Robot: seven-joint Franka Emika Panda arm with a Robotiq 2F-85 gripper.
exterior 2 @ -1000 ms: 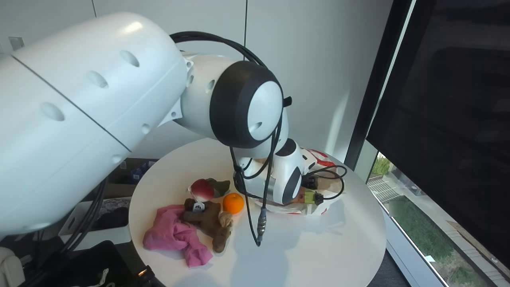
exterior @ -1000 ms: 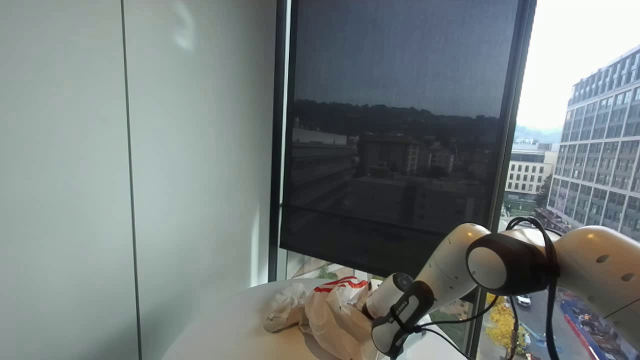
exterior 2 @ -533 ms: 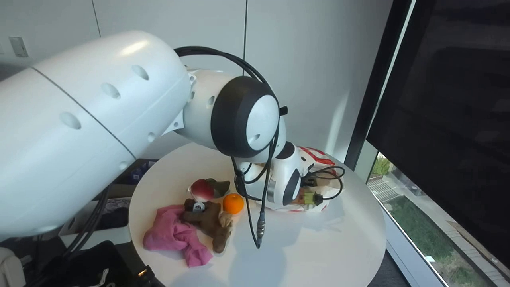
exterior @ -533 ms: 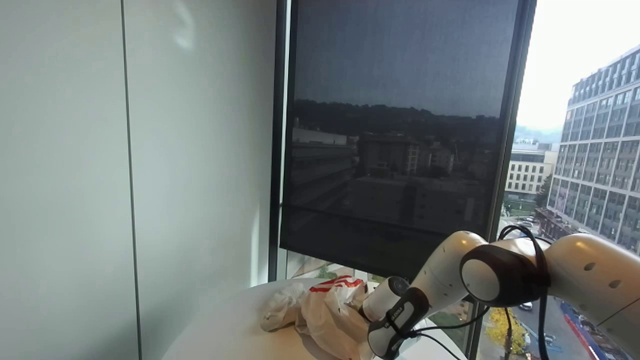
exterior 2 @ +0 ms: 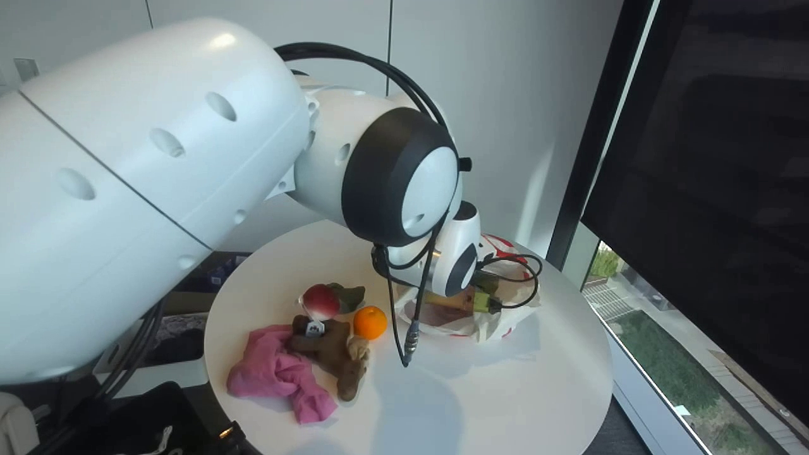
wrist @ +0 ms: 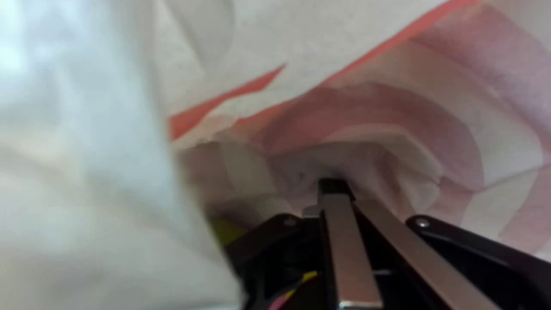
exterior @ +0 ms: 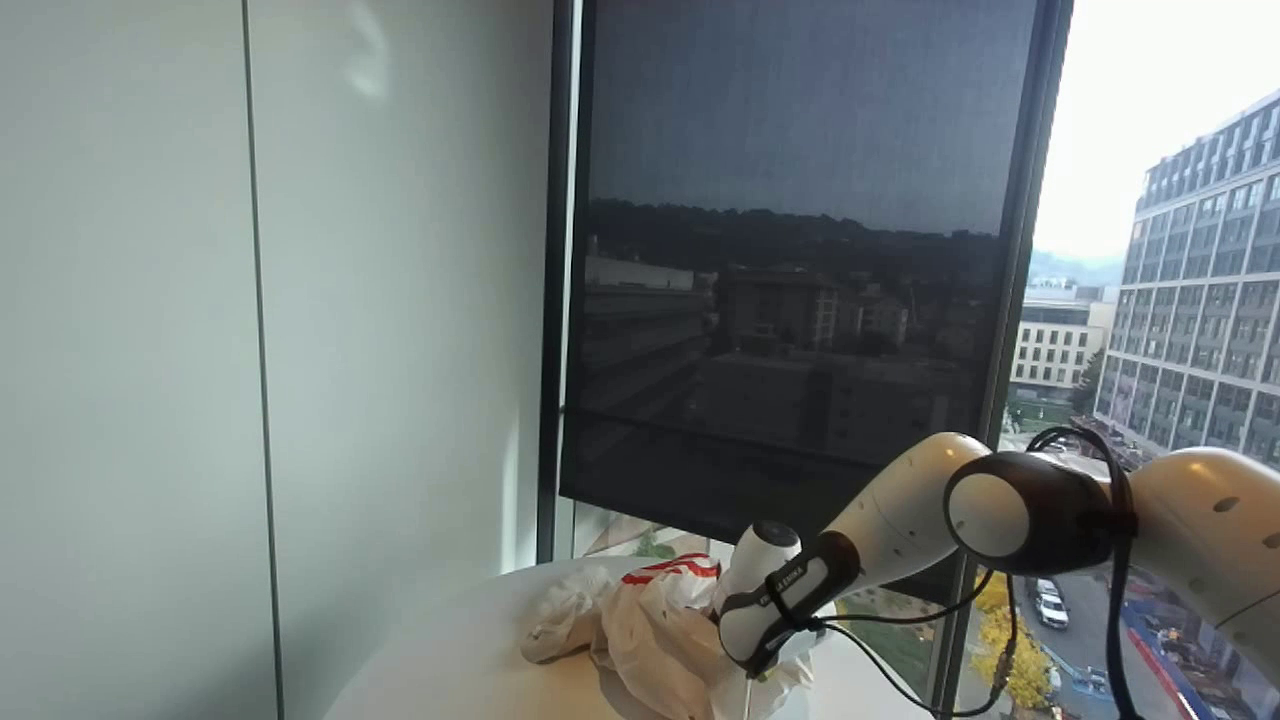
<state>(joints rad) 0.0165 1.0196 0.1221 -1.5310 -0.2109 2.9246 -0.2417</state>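
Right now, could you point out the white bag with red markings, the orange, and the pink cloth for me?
White bag point(exterior: 655, 640): in an exterior view, on its crumpled side.
Orange point(exterior 2: 370, 323): in an exterior view, on its rounded front.
Pink cloth point(exterior 2: 268, 366): in an exterior view, on its larger bunched part.

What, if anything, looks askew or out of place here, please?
The white plastic bag with red markings looks askew: it slumps, crumpled, on the round white table instead of standing upright, its folds around the shut black gripper.

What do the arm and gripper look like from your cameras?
The arm is glossy white with black bands, one bearing white lettering; black cables run along it, with a silver connector. The gripper is black with grey bars.
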